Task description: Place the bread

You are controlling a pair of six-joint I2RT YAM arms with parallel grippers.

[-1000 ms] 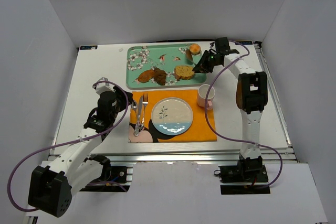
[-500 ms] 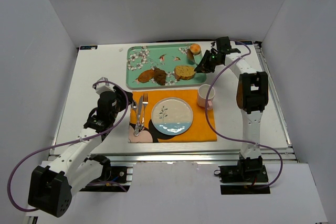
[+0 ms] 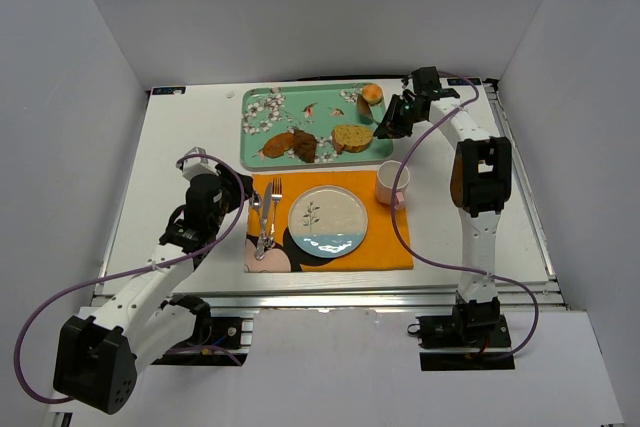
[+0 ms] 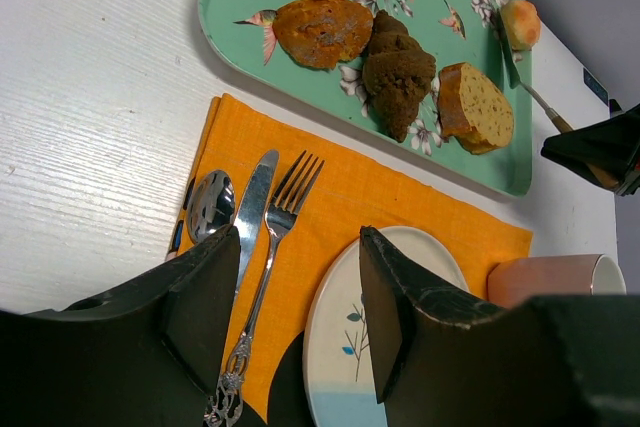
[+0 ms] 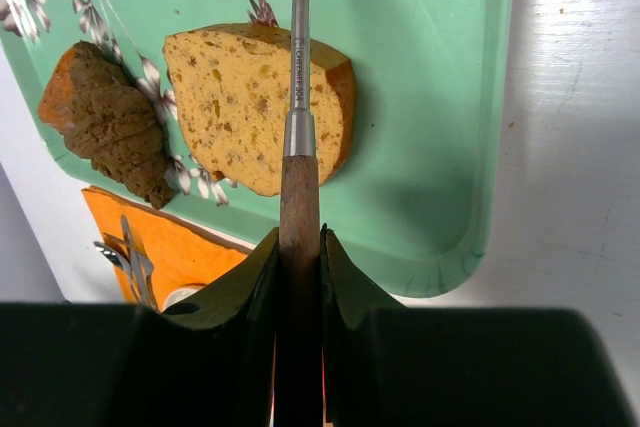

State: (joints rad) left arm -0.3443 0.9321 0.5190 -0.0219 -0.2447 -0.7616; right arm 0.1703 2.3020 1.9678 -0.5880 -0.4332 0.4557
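- Bread [image 3: 371, 93], the little golden bun, sits in the far right corner of the green tray [image 3: 300, 94] in the top view. It is not yet on the plate [image 3: 345, 209] waiting on the orange mat [image 3: 385, 247].
- My right jaws hang over that corner, pressed tight on a spoon [image 3: 363, 105] whose bowl lies just beside the bun. I reckon I mean to scoop it rather than pinch it.
- Against a second ago, my right wrist has crept toward the tray's far edge. The bun and my left arm haven't budged.
- Left wrist view: my left jaws stand spread and hold nothing. They are parked well above the fork [image 4: 285, 217] and the plate's rim, out of the way, I'd say.
- Right wrist view: my jaws are clamped on the spoon's wooden handle, and the shaft runs over the tan slice [image 5: 240, 107]. The bun itself is out of frame here.
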